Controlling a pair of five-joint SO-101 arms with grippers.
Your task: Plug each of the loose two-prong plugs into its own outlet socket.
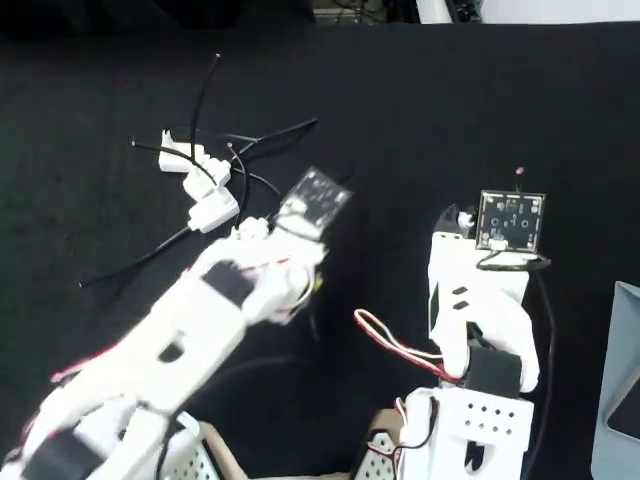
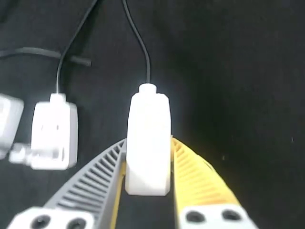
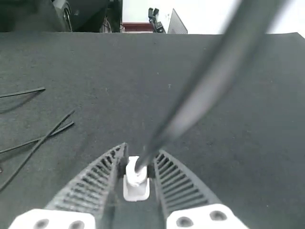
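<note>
A black-clothed table [image 1: 420, 100] carried two white arms in the high view. The left arm [image 1: 170, 350] slanted up from the lower left of the frame toward the centre, and the right arm [image 1: 480, 300] stood at the lower right, well apart from it. The left gripper [image 2: 148, 148] was clamped on a corded white block [image 2: 148, 119], pinched at its sides by the grey and yellow fingers [image 2: 200, 186]. The right gripper [image 3: 138, 151] was drawn in narrow around a small white plug [image 3: 136, 186]. The block's long axis ran in line with the gripper's reach, cord end pointing away from the wrist, its other end visible between the fingers. The small plug stood steeply, cord end toward the camera, its black cord [image 3: 209, 71] rising from it; its prongs could not be seen. A second white piece [image 2: 53, 131] lay just beside the held block, and loose black leads [image 1: 280, 133] crossed the upper left of the high view. The step in hand looked like setting the held block down on the table. Done well, it would call for lowering the block slowly with its cord slack, and opening the fingers only once it rested on the table.
</note>
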